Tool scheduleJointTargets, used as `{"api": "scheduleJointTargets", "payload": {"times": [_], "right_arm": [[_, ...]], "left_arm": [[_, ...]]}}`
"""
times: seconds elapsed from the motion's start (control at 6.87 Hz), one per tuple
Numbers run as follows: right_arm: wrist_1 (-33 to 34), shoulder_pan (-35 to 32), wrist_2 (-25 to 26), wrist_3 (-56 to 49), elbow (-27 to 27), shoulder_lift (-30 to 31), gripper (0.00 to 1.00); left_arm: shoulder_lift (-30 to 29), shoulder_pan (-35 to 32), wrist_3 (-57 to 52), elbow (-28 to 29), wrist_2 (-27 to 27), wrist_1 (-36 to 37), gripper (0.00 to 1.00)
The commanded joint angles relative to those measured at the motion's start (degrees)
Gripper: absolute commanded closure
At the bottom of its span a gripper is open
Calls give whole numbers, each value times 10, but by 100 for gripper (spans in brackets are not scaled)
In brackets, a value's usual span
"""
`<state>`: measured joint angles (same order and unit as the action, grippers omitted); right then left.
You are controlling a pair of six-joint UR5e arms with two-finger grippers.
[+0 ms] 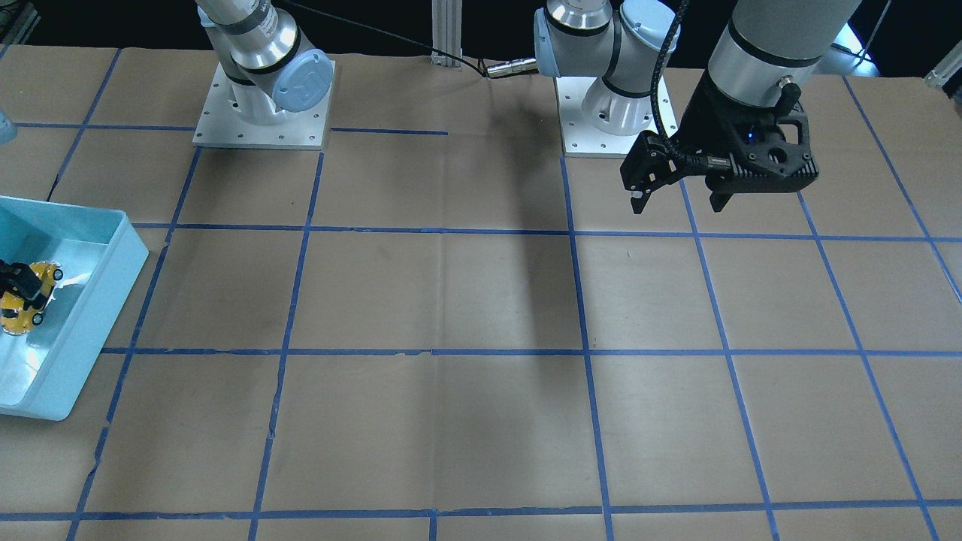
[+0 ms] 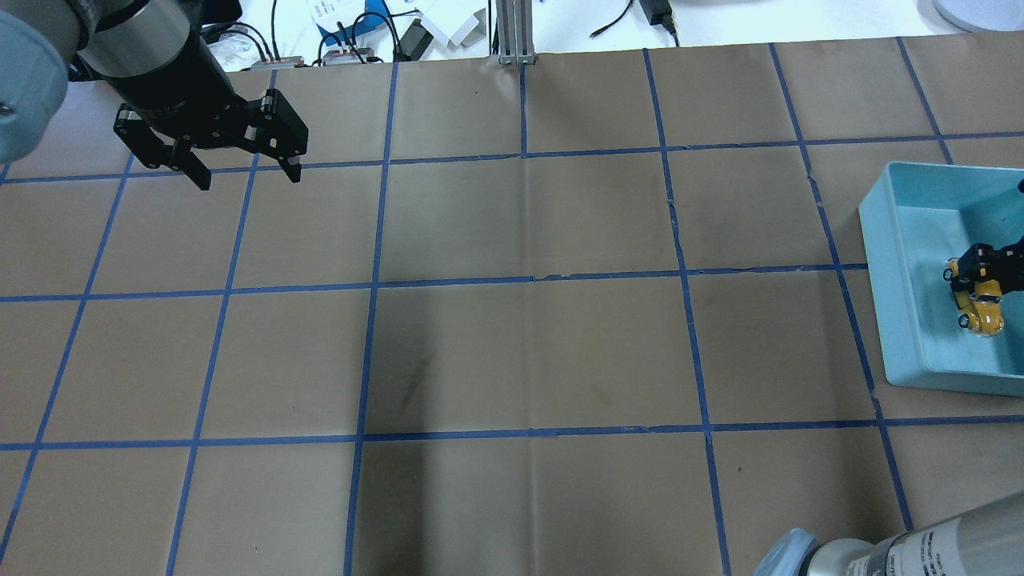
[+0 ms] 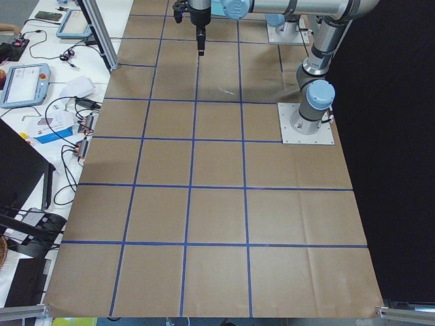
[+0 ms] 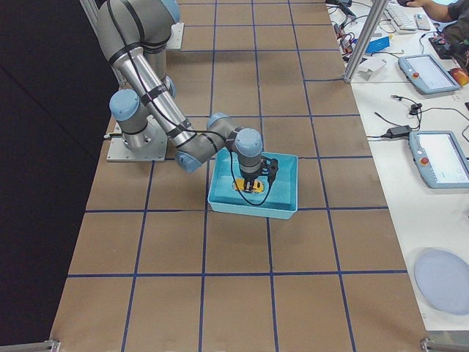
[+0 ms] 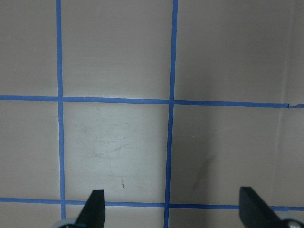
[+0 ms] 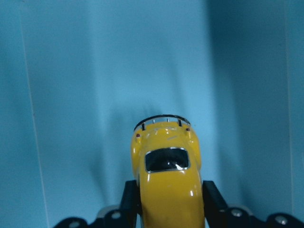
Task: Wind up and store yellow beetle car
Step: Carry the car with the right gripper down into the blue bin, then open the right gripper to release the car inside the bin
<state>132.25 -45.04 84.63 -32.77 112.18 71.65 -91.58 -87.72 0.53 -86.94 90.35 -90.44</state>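
Right gripper (image 6: 170, 202) clamped on the yellow beetle car (image 6: 166, 161) inside the blue bin (image 2: 888, 280). Its fingers hide the car's flanks. Left gripper (image 2: 250, 174) spread wide near the table's (image 2: 528, 352) far edge.

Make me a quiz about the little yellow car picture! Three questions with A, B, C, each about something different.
1. Where is the yellow beetle car?
A. on a shelf
B. on a plate
C. inside the light blue bin

2. What colour are the tape lines on the table?
A. blue
B. red
C. green

3. How is the left tool?
A. shut on the car
B. open and empty
C. holding the bin

Answers:
1 C: the bin's walls surround the car, and the right tool grips its sides.
2 A: the grid is blue in every view.
3 B: its fingers stand apart over bare paper.
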Motion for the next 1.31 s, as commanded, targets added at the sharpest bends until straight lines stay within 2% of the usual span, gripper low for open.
{"api": "scheduleJointTargets", "payload": {"times": [0.0, 0.15, 0.29, 0.44, 0.58, 0.73, 1.02, 1.17], "right_arm": [[-2, -1, 3, 4, 2, -3, 73], [-6, -1, 2, 4, 1, -5, 33], [-9, -1, 7, 3, -2, -5, 0], [-10, -1, 31, 3, -5, -1, 0], [-13, -4, 32, 2, -21, 5, 0], [-37, -12, 31, 2, -61, 15, 0], [-207, -60, 33, 30, -173, 50, 0], [-273, -80, 33, 79, -200, 65, 0]], "left_arm": [[0, 0, -1, 0, 0, 0, 0], [0, 0, 0, 0, 0, 0, 0], [-1, 0, -1, -1, 0, 0, 0], [-1, 0, 0, -1, 0, 0, 0], [-1, 2, -14, 0, -1, 0, 0], [-3, 2, -25, 3, -5, 0, 0], [-2, 5, -28, -2, -13, 0, 0], [-1, 5, -27, -4, -14, 0, 0]]}}
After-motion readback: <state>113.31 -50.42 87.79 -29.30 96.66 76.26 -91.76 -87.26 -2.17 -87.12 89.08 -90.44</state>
